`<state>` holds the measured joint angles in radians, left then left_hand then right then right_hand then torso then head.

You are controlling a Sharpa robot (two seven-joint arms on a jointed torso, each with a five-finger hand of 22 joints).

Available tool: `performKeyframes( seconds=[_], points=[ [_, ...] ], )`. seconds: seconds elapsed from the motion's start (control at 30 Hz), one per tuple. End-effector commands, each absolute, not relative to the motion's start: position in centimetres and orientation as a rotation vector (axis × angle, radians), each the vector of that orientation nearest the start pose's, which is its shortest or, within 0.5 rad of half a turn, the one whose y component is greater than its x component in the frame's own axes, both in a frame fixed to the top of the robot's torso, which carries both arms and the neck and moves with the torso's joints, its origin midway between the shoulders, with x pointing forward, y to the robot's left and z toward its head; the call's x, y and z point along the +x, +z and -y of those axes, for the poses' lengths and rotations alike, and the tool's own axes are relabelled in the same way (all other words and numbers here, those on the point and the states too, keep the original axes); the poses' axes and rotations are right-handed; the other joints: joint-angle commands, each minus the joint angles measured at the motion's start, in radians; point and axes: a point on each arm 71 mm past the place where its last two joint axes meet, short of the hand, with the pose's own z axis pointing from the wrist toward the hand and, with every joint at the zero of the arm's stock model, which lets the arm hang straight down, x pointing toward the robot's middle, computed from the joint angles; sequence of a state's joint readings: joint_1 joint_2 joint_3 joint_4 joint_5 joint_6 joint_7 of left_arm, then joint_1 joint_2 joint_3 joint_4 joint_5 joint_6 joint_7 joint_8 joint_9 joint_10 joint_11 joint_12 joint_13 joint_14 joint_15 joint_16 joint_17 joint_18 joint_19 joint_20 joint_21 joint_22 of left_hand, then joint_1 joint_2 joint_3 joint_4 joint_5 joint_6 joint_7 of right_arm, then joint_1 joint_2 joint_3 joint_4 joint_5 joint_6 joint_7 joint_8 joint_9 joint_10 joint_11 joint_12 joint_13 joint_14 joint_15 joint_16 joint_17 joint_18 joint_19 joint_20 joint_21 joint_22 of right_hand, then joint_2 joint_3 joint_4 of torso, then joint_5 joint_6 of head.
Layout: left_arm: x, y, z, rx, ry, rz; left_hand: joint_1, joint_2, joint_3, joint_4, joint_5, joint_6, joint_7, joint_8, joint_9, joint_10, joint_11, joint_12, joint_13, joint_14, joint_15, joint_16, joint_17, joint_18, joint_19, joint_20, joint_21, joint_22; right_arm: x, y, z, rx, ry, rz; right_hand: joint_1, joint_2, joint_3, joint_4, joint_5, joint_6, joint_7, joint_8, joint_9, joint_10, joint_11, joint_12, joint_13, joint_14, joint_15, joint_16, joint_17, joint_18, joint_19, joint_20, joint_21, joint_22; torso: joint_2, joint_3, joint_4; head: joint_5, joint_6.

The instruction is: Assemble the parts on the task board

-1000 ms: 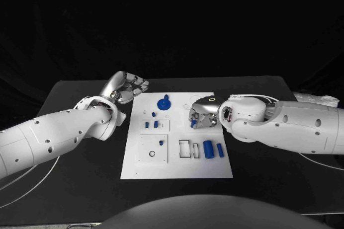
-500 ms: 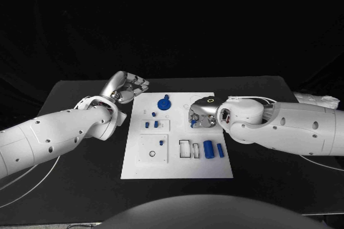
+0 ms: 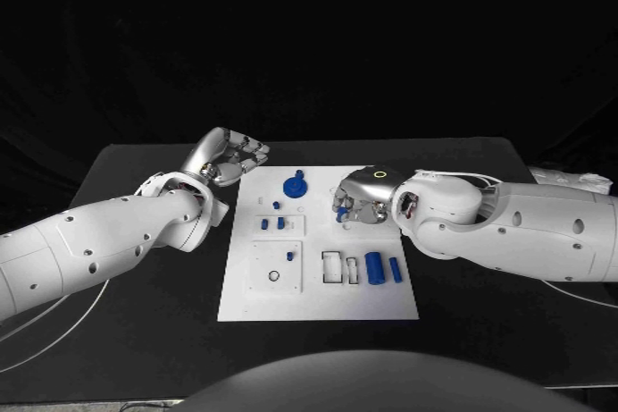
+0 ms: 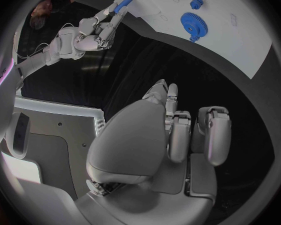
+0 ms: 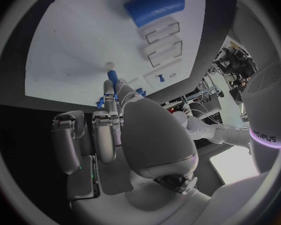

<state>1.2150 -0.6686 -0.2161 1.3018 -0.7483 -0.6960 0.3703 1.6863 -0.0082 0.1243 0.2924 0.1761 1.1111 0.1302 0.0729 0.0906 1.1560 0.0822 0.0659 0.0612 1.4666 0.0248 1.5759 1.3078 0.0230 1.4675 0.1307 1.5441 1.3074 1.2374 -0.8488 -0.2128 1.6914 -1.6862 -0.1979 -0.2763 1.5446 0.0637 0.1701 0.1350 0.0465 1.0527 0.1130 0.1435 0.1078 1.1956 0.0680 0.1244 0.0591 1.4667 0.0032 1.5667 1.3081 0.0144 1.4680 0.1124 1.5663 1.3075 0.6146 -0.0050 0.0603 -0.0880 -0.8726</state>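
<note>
The white task board (image 3: 318,296) lies mid-table. My right hand (image 3: 362,200) hovers over the board's far right part and pinches a small blue peg (image 3: 343,213) between its fingertips; the right wrist view shows this peg (image 5: 113,76) just above the board (image 5: 78,50). My left hand (image 3: 229,157) hangs by the board's far left corner, fingers curled in on nothing. A blue gear (image 3: 295,189) stands on the far part of the board. Two short blue pegs (image 3: 271,224) stand left of centre. A blue cylinder (image 3: 373,267) and a thinner blue piece (image 3: 396,270) lie at the near right.
A tiny blue peg (image 3: 291,257) and a black ring (image 3: 273,276) sit on the raised square plate at the board's near left. Two empty rectangular slots (image 3: 341,268) lie beside the cylinder. A white object (image 3: 567,177) rests at the table's far right edge.
My right hand has shifted a little toward the far side of the board, carrying the blue peg with it. My left hand has stayed put.
</note>
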Motion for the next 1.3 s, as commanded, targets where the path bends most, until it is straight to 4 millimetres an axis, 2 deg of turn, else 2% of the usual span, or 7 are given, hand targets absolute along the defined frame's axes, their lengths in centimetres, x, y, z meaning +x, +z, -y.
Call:
performKeyframes(
  seconds=[0.03, 0.23, 0.4, 0.63, 1.0, 1.13, 1.3],
  points=[
    [50.5, -22.0, -18.5, -0.288, -1.02, -1.392, 0.002, 0.0, 0.006, 0.0, -0.004, 0.005, 0.0, -0.004, 0.001, 0.003, 0.002, -0.004, -0.001, 0.104, -0.004, -0.005, 0.263, -0.017, 0.086, -0.005, 0.003, 0.255, 43.0, -21.1, 15.8, -0.447, 0.546, -1.73, -0.003, -0.011, 0.003, 0.005, 0.002, 0.029, 0.008, 0.002, 0.008, 0.008, -0.001, -0.006, 0.0, 0.104, -0.001, 0.004, 0.263, -0.014, 0.103, -0.005, 0.004, 0.263, 0.0, -0.0006, -0.0002, 0.0, 0.0],
    [50.5, -22.0, -18.5, -0.289, -1.019, -1.392, 0.002, 0.0, 0.006, 0.0, -0.004, 0.005, 0.0, -0.004, 0.001, 0.003, 0.002, -0.004, -0.001, 0.104, -0.004, -0.005, 0.263, -0.017, 0.086, -0.005, 0.003, 0.255, 43.0, -19.8, 15.3, -0.457, 0.558, -1.707, -0.006, -0.015, 0.005, 0.009, 0.002, 0.027, 0.01, -0.003, 0.007, 0.009, 0.002, -0.015, 0.001, 0.104, 0.003, 0.004, 0.263, -0.014, 0.103, -0.002, 0.004, 0.263, 0.0, -0.0011, -0.0005, 0.001, 0.0],
    [50.5, -22.0, -18.5, -0.288, -1.02, -1.392, 0.002, 0.0, 0.006, 0.0, -0.004, 0.005, 0.0, -0.004, 0.001, 0.003, 0.002, -0.004, -0.001, 0.104, -0.004, -0.005, 0.263, -0.017, 0.086, -0.005, 0.003, 0.255, 42.5, -19.5, 14.2, -0.471, 0.594, -1.716, -0.006, -0.015, 0.006, 0.01, 0.002, 0.027, 0.01, -0.004, 0.007, 0.009, 0.002, -0.017, 0.001, 0.104, 0.004, 0.004, 0.263, -0.014, 0.103, -0.002, 0.004, 0.263, 0.001, 0.0005, -0.001, 0.007, 0.0],
    [50.6, -22.0, -18.5, -0.287, -1.019, -1.393, 0.002, 0.0, 0.007, 0.0, -0.004, 0.005, 0.001, -0.004, 0.001, 0.002, 0.002, -0.004, -0.001, 0.104, -0.004, -0.005, 0.263, -0.017, 0.085, -0.005, 0.003, 0.255, 41.2, -19.3, 11.3, -0.548, 0.676, -1.749, -0.005, -0.017, 0.013, 0.012, 0.003, 0.024, 0.014, -0.011, 0.004, 0.01, 0.007, -0.029, 0.001, 0.104, 0.009, 0.004, 0.263, -0.014, 0.103, 0.002, 0.004, 0.263, 0.0, 0.0008, 0.0007, 0.021, 0.0],
    [50.7, -22.0, -18.4, -0.285, -1.019, -1.394, 0.002, 0.0, 0.007, 0.0, -0.004, 0.005, 0.001, -0.004, 0.001, 0.002, 0.002, -0.004, -0.001, 0.104, -0.004, -0.005, 0.263, -0.017, 0.085, -0.005, 0.003, 0.255, 39.2, -19.1, 6.1, -0.691, 0.807, -1.768, -0.002, -0.018, 0.022, 0.013, 0.003, 0.019, 0.017, -0.019, 0.002, 0.006, 0.01, -0.044, 0.001, 0.104, 0.012, 0.004, 0.263, -0.014, 0.103, 0.006, 0.004, 0.263, 0.001, -0.0008, 0.0013, 0.028, 0.0],
    [50.6, -22.0, -18.3, -0.283, -1.021, -1.395, 0.002, 0.0, 0.007, 0.0, -0.004, 0.005, 0.001, -0.004, 0.001, 0.002, 0.002, -0.004, -0.001, 0.104, -0.004, -0.005, 0.263, -0.017, 0.085, -0.005, 0.003, 0.255, 38.8, -19.4, 5.1, -0.718, 0.841, -1.786, -0.002, -0.018, 0.023, 0.013, 0.003, 0.019, 0.018, -0.02, 0.001, 0.006, 0.01, -0.046, 0.001, 0.104, 0.012, 0.004, 0.263, -0.014, 0.103, 0.006, 0.004, 0.263, 0.001, -0.0013, 0.0021, 0.028, 0.0],
    [50.6, -22.0, -18.3, -0.282, -1.023, -1.395, 0.002, 0.0, 0.007, 0.0, -0.004, 0.005, 0.001, -0.004, 0.001, 0.002, 0.002, -0.004, -0.001, 0.104, -0.004, -0.005, 0.263, -0.017, 0.085, -0.005, 0.003, 0.255, 38.6, -20.3, 4.3, -0.737, 0.869, -1.818, -0.001, -0.019, 0.024, 0.013, 0.003, 0.018, 0.019, -0.022, 0.001, 0.006, 0.011, -0.048, 0.001, 0.104, 0.013, 0.004, 0.263, -0.014, 0.103, 0.007, 0.004, 0.263, 0.0, -0.0007, 0.0004, 0.036, 0.0]
  ],
)
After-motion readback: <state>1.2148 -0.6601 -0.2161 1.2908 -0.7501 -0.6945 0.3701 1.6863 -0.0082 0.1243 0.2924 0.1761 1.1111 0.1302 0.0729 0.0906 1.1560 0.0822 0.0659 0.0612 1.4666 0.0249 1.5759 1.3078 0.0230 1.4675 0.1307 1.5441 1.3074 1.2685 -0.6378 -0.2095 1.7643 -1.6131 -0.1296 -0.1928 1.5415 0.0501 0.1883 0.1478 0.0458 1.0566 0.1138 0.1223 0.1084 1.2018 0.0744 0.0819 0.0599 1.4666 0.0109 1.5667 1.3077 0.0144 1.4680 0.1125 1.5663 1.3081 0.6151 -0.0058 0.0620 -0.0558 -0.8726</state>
